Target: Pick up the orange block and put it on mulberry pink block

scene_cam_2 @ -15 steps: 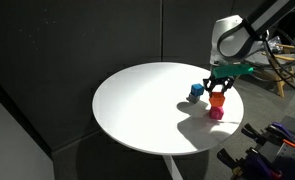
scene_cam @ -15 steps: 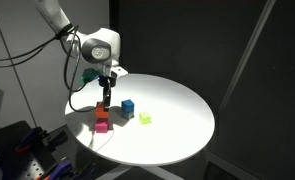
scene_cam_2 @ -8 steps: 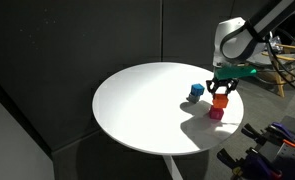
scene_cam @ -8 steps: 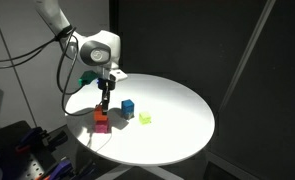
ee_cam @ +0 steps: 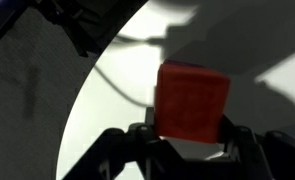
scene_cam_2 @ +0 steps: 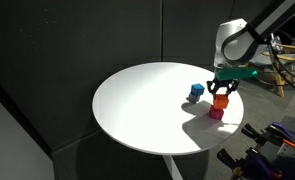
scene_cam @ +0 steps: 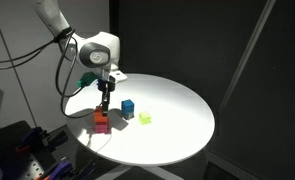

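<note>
My gripper (scene_cam: 103, 106) is shut on the orange block (scene_cam: 102, 116), a small bright cube, and holds it right over the mulberry pink block (scene_cam: 103, 127) near the edge of the round white table (scene_cam: 177, 125). In an exterior view the orange block (scene_cam_2: 219, 101) sits directly above the pink block (scene_cam_2: 216, 114), with the gripper (scene_cam_2: 220, 96) coming down on it; I cannot tell whether the two blocks touch. In the wrist view the orange block (ee_cam: 192, 103) fills the space between the dark fingers of the gripper (ee_cam: 190, 136) and hides the pink block.
A blue cube (scene_cam: 128, 106) stands just beside the stack and also shows in an exterior view (scene_cam_2: 195, 92). A yellow-green cube (scene_cam: 145, 118) lies a little further in. Dark walls surround the table. Equipment stands below the table edge (scene_cam_2: 272, 140).
The gripper has moved slightly down with the orange block, closer onto the pink block. The other cubes have not moved.
</note>
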Controlling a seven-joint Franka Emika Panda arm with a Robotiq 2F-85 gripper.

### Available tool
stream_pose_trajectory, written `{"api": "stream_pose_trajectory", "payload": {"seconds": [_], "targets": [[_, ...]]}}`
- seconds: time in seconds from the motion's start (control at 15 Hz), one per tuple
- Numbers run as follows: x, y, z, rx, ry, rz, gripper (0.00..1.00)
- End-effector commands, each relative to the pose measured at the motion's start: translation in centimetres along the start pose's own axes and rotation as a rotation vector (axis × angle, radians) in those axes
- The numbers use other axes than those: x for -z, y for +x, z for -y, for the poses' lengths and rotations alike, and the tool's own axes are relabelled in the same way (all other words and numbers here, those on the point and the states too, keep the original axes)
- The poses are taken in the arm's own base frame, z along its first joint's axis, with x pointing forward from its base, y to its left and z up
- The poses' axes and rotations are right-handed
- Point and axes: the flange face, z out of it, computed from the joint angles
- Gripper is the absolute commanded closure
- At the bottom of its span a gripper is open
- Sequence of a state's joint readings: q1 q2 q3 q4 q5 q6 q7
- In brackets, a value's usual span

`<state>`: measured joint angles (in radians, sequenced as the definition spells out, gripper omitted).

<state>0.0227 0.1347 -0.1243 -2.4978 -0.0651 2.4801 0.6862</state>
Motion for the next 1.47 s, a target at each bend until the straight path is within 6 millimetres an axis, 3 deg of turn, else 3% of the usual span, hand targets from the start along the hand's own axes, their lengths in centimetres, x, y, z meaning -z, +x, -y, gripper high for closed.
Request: {"api": "stream_pose_trajectory", "payload": {"seconds": [0.0,0.67,0.73,0.8,1.0,1.4], "targets": [[-0.2,0.1,-0.5,-0.008,-0.003,-0.033,0.68],[-1.2,0.2,-0.7,-0.003,-0.011,-0.035,0.68],[-1.2,0.2,-0.7,-0.002,-0.011,-0.033,0.18],[-1.2,0.2,-0.7,-0.002,-0.011,-0.031,0.18],[-1.2,0.2,-0.8,-0.001,-0.011,-0.030,0.00],[0.9,-0.8,-1.0,0.017,-0.004,-0.029,0.00]]}}
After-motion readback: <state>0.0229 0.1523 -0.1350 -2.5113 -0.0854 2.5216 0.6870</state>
